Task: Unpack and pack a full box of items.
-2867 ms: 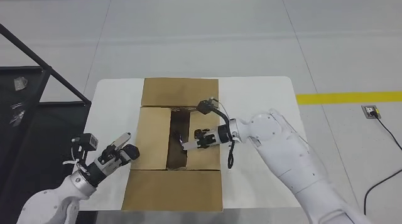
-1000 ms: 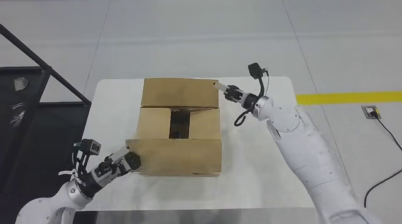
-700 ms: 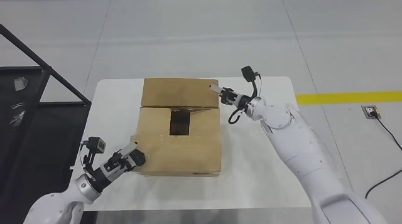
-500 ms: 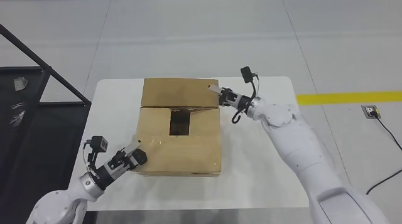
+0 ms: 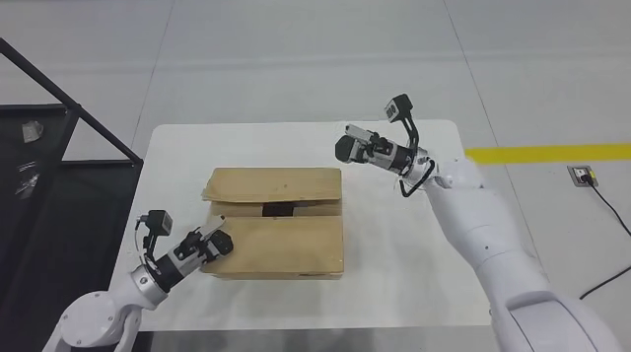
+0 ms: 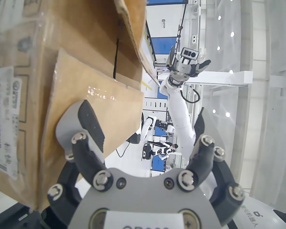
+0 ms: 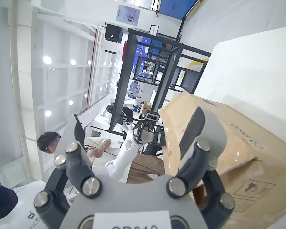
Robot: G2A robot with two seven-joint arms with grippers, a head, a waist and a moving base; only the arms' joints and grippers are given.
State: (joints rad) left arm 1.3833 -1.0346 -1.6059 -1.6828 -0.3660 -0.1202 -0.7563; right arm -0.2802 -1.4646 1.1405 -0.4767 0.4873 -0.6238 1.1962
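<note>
The box (image 5: 276, 219) sits in the middle of the tabletop (image 5: 414, 253), its long axis running left to right across me. Both top flaps are folded in, and a short dark gap (image 5: 281, 211) is left between them. My left tool (image 5: 212, 244) is at the near left corner, low and touching the near flap (image 5: 281, 239). My right tool (image 5: 353, 145) hangs above and just beyond the far right corner, apart from the far flap (image 5: 274, 184). From that tool the flap lies down and toward me, so I judge the right arm is the one placed to press it flat, while the left is nearer the front edge. From the left wrist, my left tool (image 6: 143, 113) stands wide open. One pad rests flat against the cardboard, the other finger is free in the air, and nothing is gripped. This view shows the far flap's edge standing raised, which is not plain from above. It also shows the right tool (image 6: 188, 60) farther off, fingers spread. From the right wrist, my right tool (image 7: 137, 117) is likewise wide open and empty, with one finger in front of the box (image 7: 240, 144). The flap's corner looks raised and a little rumpled there.
</note>
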